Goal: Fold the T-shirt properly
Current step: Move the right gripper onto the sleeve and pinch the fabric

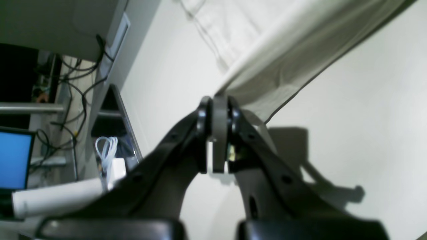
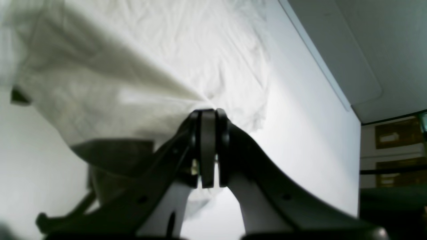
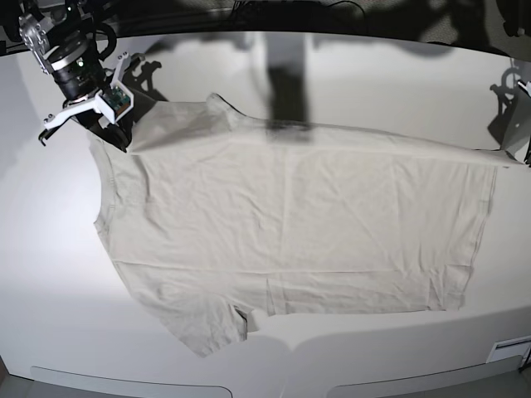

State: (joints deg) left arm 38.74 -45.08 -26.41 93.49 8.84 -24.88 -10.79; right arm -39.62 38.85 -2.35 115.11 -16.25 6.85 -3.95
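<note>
**Ana:** While both arms hold up at the far edge, the T-shirt [image 3: 290,224] lies spread wide across the white tabletop [image 3: 50,274], chest up, pale beige and lightly creased all over.

**Ben:** And look at the right pincer [image 2: 208,115]: jaws pressed together on a pinch of the T-shirt's cloth, with the fabric fanning away from the tips in a taut ridge.

**Ana:** From the base view that pincer sits at the T-shirt's far corner on the collar end, by the upper sleeve. The cloth there is lifted off the tabletop and casts a shadow beneath.

**Ben:** Over to the left pincer [image 1: 218,103]. Same story: jaws clamped together on the T-shirt's edge, right at a hemmed corner, and the fabric stretches away from it in a long fold.

**Ana:** That is the hem end of the T-shirt, the far corner again. In the base view the arm there is mostly cut off by the frame, but the cloth draws out to a point towards it.

**Ben:** So the far edge of the T-shirt runs as a raised line between the two pincers, and the near edge lies flat on the tabletop.

**Ana:** The near sleeve [image 3: 211,327] is spread out flat too, pointing towards the front edge of the tabletop.

**Ben:** Beyond the T-shirt's hem end, the left wrist view catches a blue screen [image 1: 13,160] and tangled cables [image 1: 80,86] off the tabletop.
</note>
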